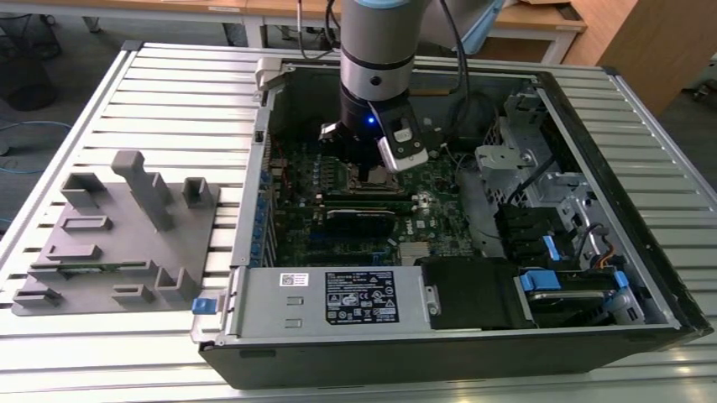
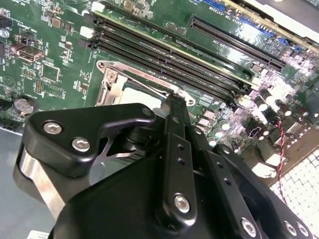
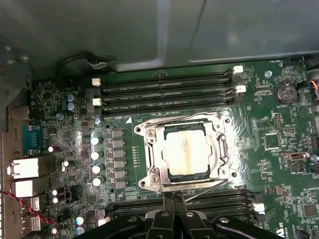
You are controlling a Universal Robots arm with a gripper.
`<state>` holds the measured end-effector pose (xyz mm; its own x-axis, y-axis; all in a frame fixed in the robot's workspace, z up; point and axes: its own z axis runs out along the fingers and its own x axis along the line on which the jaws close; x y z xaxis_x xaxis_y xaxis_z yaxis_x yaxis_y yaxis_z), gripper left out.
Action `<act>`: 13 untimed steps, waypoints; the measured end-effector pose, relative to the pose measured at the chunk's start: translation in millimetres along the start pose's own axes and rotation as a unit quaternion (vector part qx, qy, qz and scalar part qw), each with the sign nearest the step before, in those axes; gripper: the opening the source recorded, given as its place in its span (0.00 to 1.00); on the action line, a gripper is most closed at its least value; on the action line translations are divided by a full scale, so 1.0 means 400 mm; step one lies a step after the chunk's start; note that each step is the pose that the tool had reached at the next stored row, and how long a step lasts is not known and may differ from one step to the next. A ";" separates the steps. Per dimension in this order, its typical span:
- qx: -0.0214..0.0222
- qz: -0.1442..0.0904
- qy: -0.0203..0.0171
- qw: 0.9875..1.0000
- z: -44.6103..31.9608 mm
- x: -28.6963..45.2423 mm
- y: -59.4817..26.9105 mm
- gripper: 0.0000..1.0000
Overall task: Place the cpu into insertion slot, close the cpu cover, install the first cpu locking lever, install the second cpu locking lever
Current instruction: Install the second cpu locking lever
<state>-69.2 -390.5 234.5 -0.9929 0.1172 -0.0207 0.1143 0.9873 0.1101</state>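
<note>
Where pincer (image 3: 172,199) overlaps: cpu cover (image 3: 149,149) edge.

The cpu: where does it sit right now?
In the first wrist view the cpu lies in the insertion slot, framed by the cpu cover, between memory slots.

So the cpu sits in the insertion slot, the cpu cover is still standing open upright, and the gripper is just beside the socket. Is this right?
Not quite: in the first wrist view the cpu cover lies flat, closed around the cpu, not upright. The cpu is seated in the insertion slot and the gripper is beside the socket.
</note>
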 end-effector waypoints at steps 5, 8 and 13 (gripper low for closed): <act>0.001 0.000 0.000 1.000 0.001 0.000 0.000 0.10; 0.001 0.000 0.000 1.000 0.001 0.003 -0.001 0.10; 0.001 0.000 0.000 1.000 0.001 0.005 -0.001 0.10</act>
<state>-71.0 -390.6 233.9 -0.9929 0.1171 -0.0210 0.1142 0.9875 0.1087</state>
